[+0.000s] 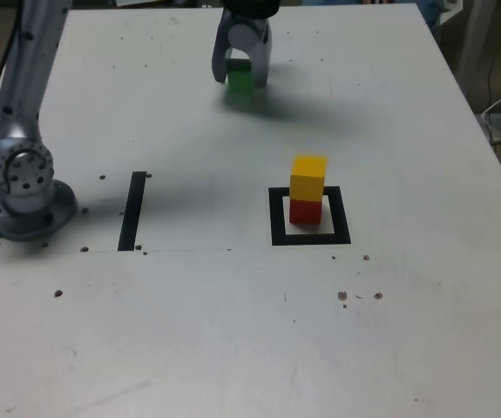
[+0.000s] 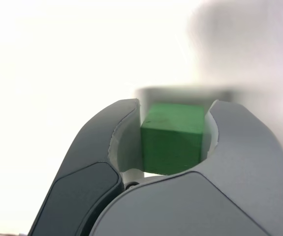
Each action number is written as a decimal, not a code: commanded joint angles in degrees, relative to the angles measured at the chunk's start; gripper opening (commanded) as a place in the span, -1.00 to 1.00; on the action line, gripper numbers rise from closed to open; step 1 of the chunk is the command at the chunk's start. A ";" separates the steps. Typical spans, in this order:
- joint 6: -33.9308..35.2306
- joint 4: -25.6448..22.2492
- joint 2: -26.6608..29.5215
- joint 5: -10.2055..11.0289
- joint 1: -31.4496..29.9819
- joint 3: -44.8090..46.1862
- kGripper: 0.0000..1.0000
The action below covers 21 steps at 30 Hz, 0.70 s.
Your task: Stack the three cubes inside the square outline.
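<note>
Two cubes already stacked, yellow cube (image 1: 308,177) on red cube (image 1: 305,210), inside the square outline (image 1: 310,217). Gripper (image 1: 242,73) clenched around the green cube (image 1: 240,80) far back on the table (image 1: 233,331), well apart from the stack. Next: carry over, align above yellow, lower gently.

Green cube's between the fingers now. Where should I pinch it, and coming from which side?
Pinch the green cube from above on its two flat opposite side faces, near mid-height. The gripper already straddles it; the wrist view shows the cube centred between the fingers, square to them.
</note>
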State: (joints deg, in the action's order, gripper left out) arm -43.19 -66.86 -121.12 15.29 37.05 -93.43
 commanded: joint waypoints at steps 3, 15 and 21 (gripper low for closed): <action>3.54 -3.35 5.97 -0.12 -5.26 -0.31 -0.69; 15.61 -13.39 12.43 -1.74 -18.88 -1.22 -0.69; 23.75 -15.93 14.19 -4.15 -26.13 -0.16 -0.69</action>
State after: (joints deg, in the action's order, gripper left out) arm -20.29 -82.34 -107.48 11.41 12.08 -93.43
